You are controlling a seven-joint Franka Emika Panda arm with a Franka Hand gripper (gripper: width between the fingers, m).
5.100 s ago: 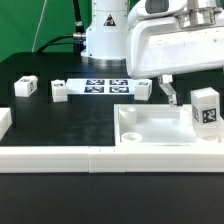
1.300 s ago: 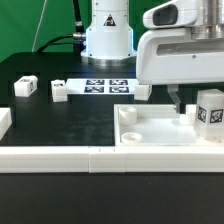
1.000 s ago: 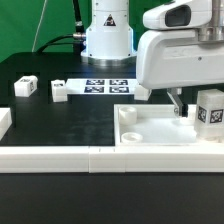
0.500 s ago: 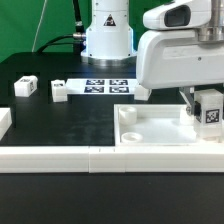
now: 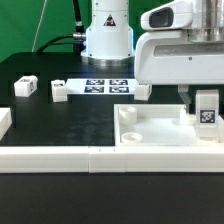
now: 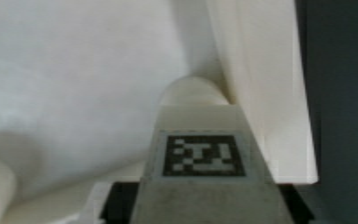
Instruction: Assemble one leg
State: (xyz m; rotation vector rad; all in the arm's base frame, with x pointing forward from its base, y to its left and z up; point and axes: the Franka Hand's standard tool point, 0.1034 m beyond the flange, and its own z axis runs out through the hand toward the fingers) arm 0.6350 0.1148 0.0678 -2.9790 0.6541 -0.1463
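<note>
The leg [image 5: 206,110], a small white block with a square tag, stands upright on the right part of the large white tray piece [image 5: 150,128]. My gripper [image 5: 202,108] has come down over it, with a dark finger [image 5: 190,104] against its side. In the wrist view the leg [image 6: 204,150] fills the space between the two dark fingers [image 6: 130,200], which press against both its sides. The gripper [image 6: 208,205] is shut on the leg. The leg's foot still rests on the tray piece.
Three more small tagged blocks lie on the black table [image 5: 25,87] [image 5: 59,92] [image 5: 143,90]. The marker board [image 5: 104,86] lies between two of them. Long white border bars [image 5: 60,158] run along the front. The robot's base [image 5: 108,35] stands at the back.
My gripper has moved toward the exterior view's right and down, from beside the leg to around it, and its fingers have closed on it. The leg has stayed in place.
</note>
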